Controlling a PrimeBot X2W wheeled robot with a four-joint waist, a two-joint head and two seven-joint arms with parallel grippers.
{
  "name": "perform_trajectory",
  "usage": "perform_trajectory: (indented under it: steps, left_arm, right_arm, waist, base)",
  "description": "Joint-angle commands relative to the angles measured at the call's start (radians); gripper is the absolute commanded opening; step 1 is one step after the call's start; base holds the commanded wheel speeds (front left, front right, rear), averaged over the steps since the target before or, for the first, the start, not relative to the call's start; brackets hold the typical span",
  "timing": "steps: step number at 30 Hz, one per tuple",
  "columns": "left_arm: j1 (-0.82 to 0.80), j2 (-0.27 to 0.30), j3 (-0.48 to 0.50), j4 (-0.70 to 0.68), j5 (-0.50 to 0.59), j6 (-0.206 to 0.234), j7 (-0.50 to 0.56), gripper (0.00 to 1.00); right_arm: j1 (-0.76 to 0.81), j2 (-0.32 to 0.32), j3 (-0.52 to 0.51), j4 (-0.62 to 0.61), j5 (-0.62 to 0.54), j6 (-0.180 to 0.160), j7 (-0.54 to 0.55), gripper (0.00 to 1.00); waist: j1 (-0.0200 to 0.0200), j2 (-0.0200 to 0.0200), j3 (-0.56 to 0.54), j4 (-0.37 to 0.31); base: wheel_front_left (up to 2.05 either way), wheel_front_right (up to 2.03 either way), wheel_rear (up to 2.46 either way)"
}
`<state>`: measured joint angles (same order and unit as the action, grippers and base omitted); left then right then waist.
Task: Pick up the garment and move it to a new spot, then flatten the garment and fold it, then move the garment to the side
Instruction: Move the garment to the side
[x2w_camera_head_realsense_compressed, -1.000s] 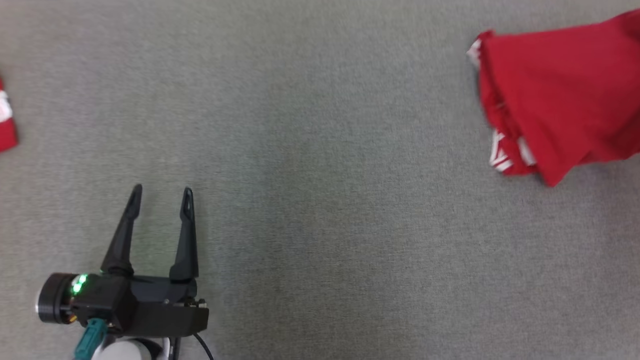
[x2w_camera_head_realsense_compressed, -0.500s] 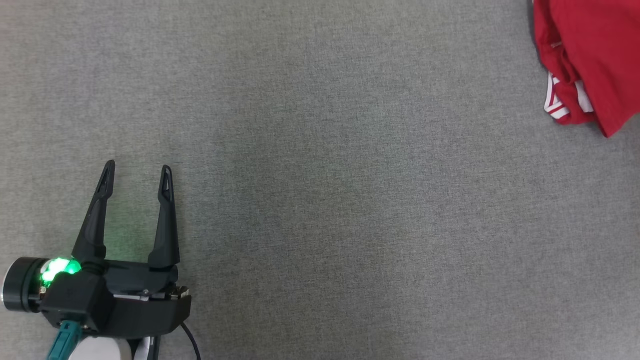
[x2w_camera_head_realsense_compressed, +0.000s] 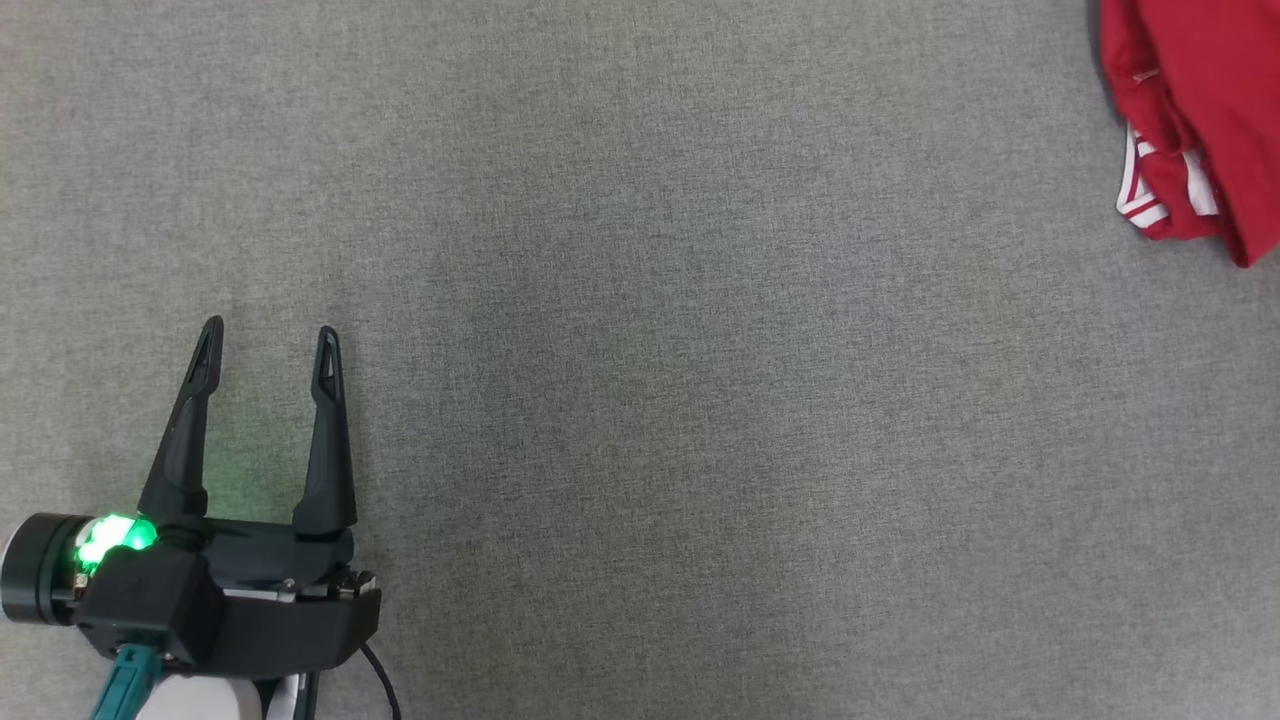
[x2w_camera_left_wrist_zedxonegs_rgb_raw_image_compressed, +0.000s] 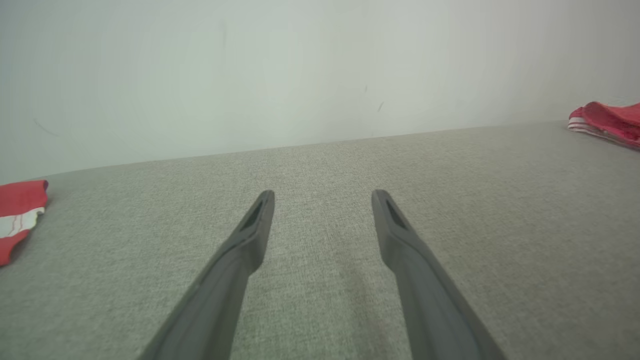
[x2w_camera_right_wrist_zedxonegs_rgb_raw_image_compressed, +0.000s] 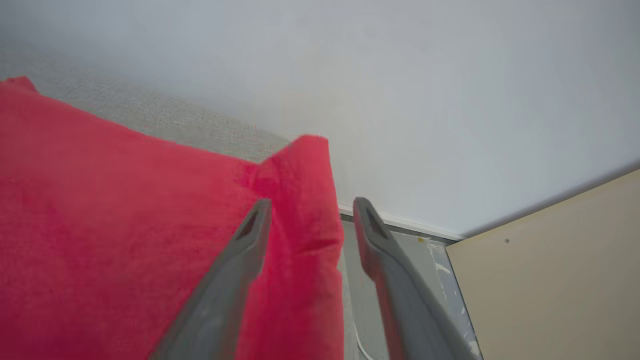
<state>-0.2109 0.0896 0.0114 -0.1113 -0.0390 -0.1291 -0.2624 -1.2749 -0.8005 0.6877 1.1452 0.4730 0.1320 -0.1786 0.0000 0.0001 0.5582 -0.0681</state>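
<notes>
The garment is red with white-striped trim, bunched at the top right corner of the grey cloth table. It also lies far right in the left wrist view. My left gripper stands open at the lower left with nothing between its fingers. In the right wrist view my right gripper is open over the garment. A fold of red cloth lies between its fingers, against the left one and apart from the right one.
A second red cloth with a white stripe lies at the table's left edge. A white wall runs behind the table. Past the garment's corner the table ends, with grey floor and a beige panel beyond.
The head view has shifted, so the garment now sits further toward the top right corner and the red cloth at the left edge is out of frame. The left gripper stays open.
</notes>
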Motion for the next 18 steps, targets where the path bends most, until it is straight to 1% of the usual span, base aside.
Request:
perform_trajectory:
  steps: [1, 6, 8, 12, 14, 16, 18]
  left_arm:
    - [0.001, -0.003, 0.004, 0.001, 0.001, -0.001, -0.003, 1.00]
    - [0.001, -0.009, 0.006, 0.009, -0.002, -0.001, -0.003, 1.00]
    - [0.008, -0.012, 0.009, 0.015, -0.005, 0.000, -0.003, 1.00]
    - [0.041, -0.021, 0.016, 0.036, -0.016, 0.007, -0.003, 1.00]
    - [0.072, -0.027, 0.025, 0.055, -0.026, 0.012, -0.003, 1.00]
    - [0.096, -0.030, 0.033, 0.070, -0.032, 0.015, -0.003, 1.00]
    - [0.115, -0.033, 0.038, 0.081, -0.038, 0.020, -0.003, 1.00]
  right_arm:
    - [-0.016, -0.002, 0.002, 0.011, -0.005, -0.003, -0.019, 1.00]
    - [-0.020, 0.012, 0.009, 0.020, -0.011, -0.003, -0.042, 1.00]
    - [-0.018, 0.027, 0.010, 0.010, -0.009, -0.003, -0.056, 1.00]
    - [0.031, 0.071, -0.011, -0.027, 0.040, -0.003, -0.079, 1.00]
    - [0.069, 0.093, -0.011, -0.084, 0.057, -0.003, -0.087, 1.00]
    - [0.099, 0.111, -0.037, -0.156, 0.066, -0.003, -0.087, 1.00]
    - [0.157, 0.116, -0.099, -0.244, 0.072, -0.003, -0.087, 1.00]
  waist:
    - [0.0000, -0.0001, -0.003, 0.004]
    - [0.0000, -0.0001, -0.023, 0.007]
    - [0.0000, -0.0001, -0.045, 0.009]
    - [0.0000, -0.0001, -0.112, 0.014]
    - [0.0000, -0.0001, -0.166, 0.015]
    - [0.0000, -0.0001, -0.200, 0.015]
    - [0.0000, -0.0001, -0.232, 0.016]
  base:
    - [0.00, 0.00, 0.00]
    - [0.00, 0.00, 0.00]
    - [0.00, 0.00, 0.00]
    - [0.00, 0.00, 0.00]
    - [0.00, 0.00, 0.00]
    - [0.00, 0.00, 0.00]
    - [0.00, 0.00, 0.00]
